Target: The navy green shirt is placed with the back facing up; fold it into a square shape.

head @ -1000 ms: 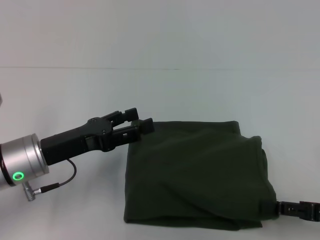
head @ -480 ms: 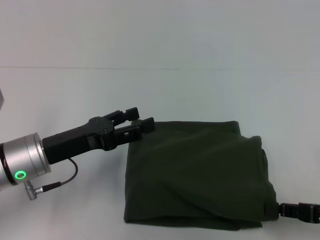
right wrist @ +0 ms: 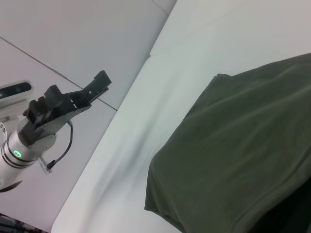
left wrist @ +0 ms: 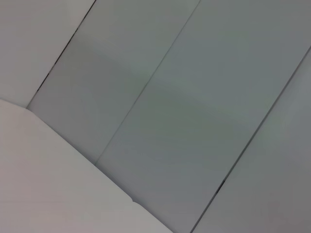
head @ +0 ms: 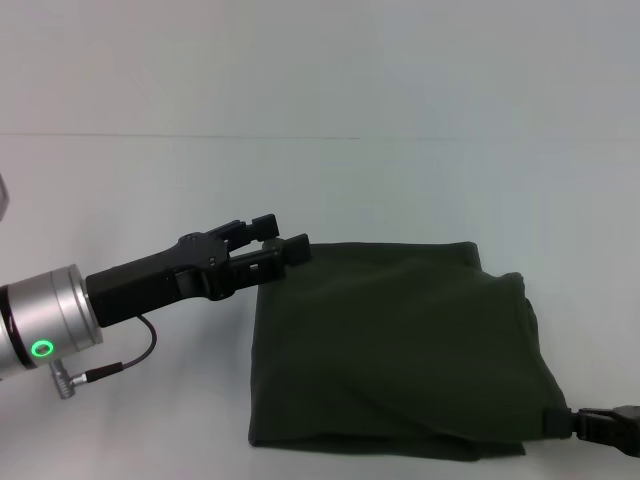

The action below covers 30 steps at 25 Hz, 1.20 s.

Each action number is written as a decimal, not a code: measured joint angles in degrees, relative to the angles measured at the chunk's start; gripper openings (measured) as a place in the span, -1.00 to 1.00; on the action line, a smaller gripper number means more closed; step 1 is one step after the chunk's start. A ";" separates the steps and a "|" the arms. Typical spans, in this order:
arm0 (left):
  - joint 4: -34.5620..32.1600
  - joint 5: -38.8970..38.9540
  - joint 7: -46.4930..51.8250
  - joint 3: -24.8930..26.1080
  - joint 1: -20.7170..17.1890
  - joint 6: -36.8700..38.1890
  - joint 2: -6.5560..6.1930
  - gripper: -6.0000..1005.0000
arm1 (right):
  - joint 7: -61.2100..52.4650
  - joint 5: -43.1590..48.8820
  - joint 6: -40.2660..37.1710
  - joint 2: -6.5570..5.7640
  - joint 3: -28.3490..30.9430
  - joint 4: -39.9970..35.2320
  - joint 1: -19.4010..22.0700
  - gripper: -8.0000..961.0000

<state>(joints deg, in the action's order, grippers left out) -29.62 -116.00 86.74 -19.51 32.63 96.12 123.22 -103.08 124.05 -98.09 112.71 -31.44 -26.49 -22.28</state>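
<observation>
Head view shows the navy green shirt [head: 390, 350] lying folded into a rough square on the white desk [head: 320, 190], toward the desk's near edge and somewhat to the right of its middle, plain side up with soft creases running across it. The fold's far edge is fairly straight, while its right side bulges out in a rounded lump and the near edge sits close to the desk's front edge. The left gripper [head: 279, 246] reaches in from the left side of the desk and sits at the shirt's far left corner, its two black fingers [head: 263, 224] parted with a gap between them and no cloth held; whether the fingertips touch the fabric cannot be told. A green ring light glows on the silver wrist section behind it. The right gripper [head: 605, 425] shows only as a dark tip at the shirt's near right corner, touching or just beside the cloth, and it is clenched nearly shut. The right wrist view shows the shirt's rounded fold close up.
</observation>
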 joint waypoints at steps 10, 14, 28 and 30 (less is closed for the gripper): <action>0.00 -0.30 0.00 0.00 0.09 -0.02 0.00 0.70 | 3.70 0.08 2.26 -0.04 0.32 0.12 1.94 -0.94; 0.00 -0.36 0.00 0.00 0.15 -0.25 0.00 0.69 | 3.55 0.09 4.23 -0.04 0.14 0.57 1.94 -0.94; 0.09 -0.36 0.42 -0.09 0.34 -0.52 0.00 0.68 | 8.86 0.07 2.77 -1.24 0.87 0.05 3.46 -0.79; 0.09 -0.37 0.42 -0.10 0.39 -0.50 0.00 0.68 | 12.71 -0.21 2.00 -1.31 3.80 0.03 4.51 -0.71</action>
<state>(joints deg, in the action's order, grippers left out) -29.52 -116.38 87.16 -19.60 33.02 95.62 123.22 -90.38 123.84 -96.09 111.40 -27.64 -26.46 -17.78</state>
